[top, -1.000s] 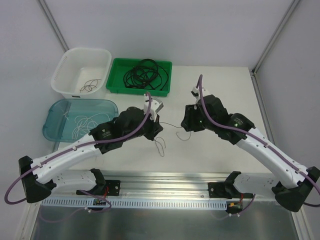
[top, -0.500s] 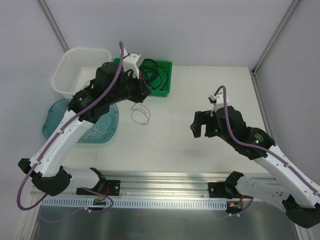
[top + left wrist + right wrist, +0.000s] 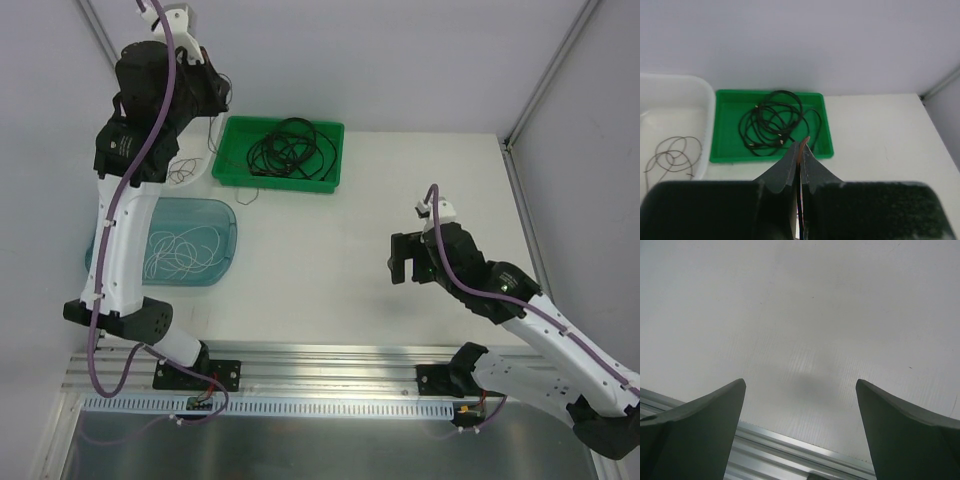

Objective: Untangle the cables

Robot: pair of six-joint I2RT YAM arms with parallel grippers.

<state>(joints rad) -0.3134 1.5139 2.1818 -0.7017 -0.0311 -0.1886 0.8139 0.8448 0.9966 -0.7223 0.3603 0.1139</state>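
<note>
3 lots: black cables in green tray, brown wire in bin left of it, white cable in blue tray front-left. L gripper pinched shut, R gripper wide, front-right

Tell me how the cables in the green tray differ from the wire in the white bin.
The cables in the green tray are black and thicker; the wire in the white bin is brownish and hair-thin. The cables pile up in many overlapping loops that cover much of the tray; the wire makes only a few small loops. Both lie loosely coiled inside a container.
</note>
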